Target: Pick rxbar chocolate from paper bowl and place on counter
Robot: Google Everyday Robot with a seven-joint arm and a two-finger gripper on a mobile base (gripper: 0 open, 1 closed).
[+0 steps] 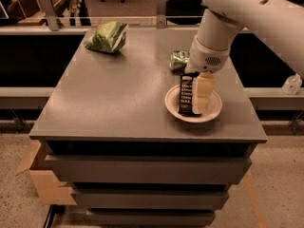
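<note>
Evidently stands at the grasping step, well short of placing. Holds the tool (198, 99) down in the paper bowl (214, 110), close against the right edge of the rxbar chocolate (186, 95). Cannot tell whether closed on the bar or merely beside it. Finds the bar inside the bowl, lengthwise away from the camera, white text facing up. Finds the bowl near the right front of the worktop (123, 94), a green can (179, 60) just behind, a green chip bag (108, 37) well apart at the far left. Calls next for a sure hold, a straight lift clear of the rim, a carry over bare worktop to the left, and a low release without dragging the bowl along.
</note>
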